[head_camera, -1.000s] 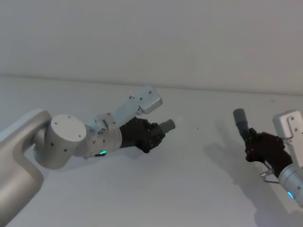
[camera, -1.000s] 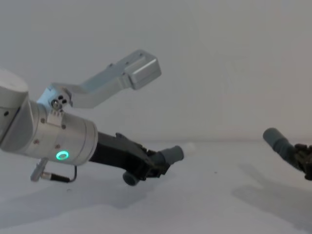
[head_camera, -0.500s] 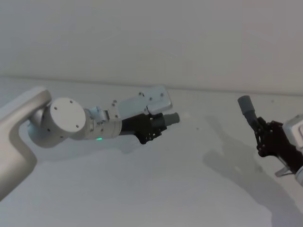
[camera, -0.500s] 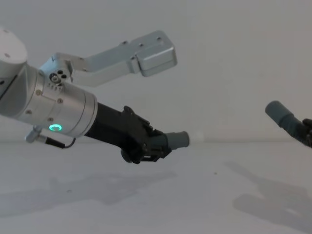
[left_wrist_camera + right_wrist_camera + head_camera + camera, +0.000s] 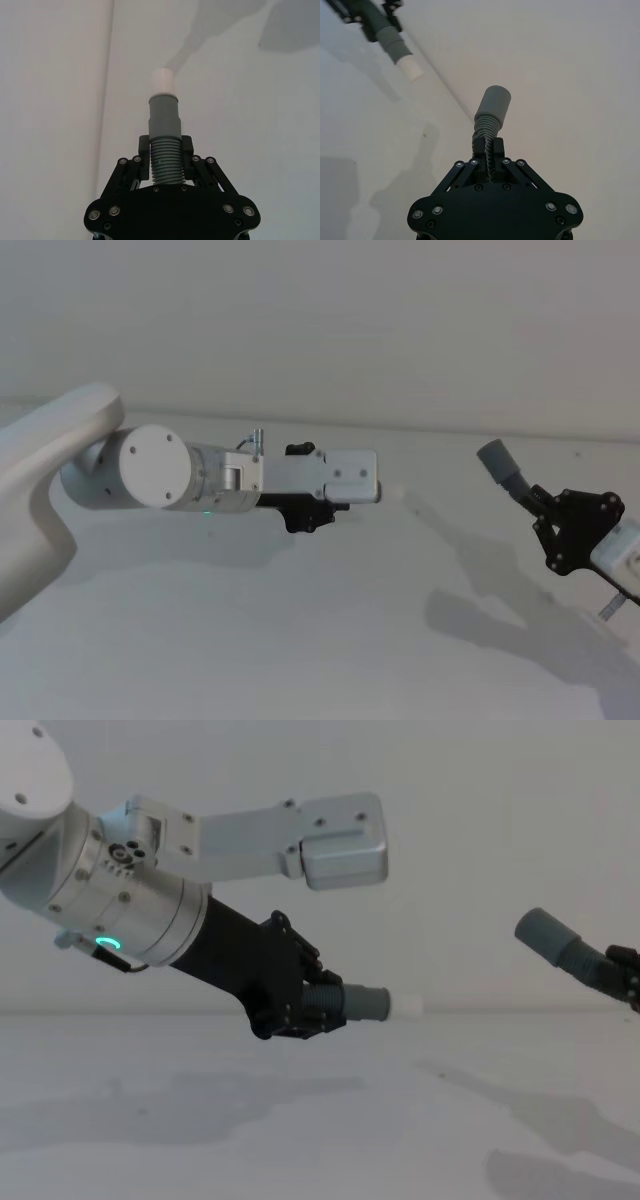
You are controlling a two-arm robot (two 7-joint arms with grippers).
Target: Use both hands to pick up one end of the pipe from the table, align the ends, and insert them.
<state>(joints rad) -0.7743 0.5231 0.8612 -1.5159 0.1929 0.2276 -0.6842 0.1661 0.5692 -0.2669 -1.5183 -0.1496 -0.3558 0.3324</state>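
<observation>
My left gripper (image 5: 325,510) (image 5: 322,1006) is shut on a ribbed grey pipe piece, held in the air roughly level. Its smooth cuff (image 5: 366,1003) and white tip (image 5: 407,1007) point right; the left wrist view shows the cuff (image 5: 164,114) beyond the fingers (image 5: 144,150). My right gripper (image 5: 548,516) (image 5: 488,146) is shut on another ribbed piece. That piece's round grey cuff end (image 5: 497,460) (image 5: 547,936) slants up and left, higher than the white tip. A wide gap separates the two ends. The left piece (image 5: 395,44) appears far off in the right wrist view.
The white table (image 5: 300,640) lies below both arms, with their shadows on it. A pale wall stands behind. The left wrist camera block (image 5: 340,475) covers most of the left pipe piece in the head view.
The left arm has risen and levelled, its pipe end now pointing right. The right gripper has lifted and swung its cuff end up and leftward.
</observation>
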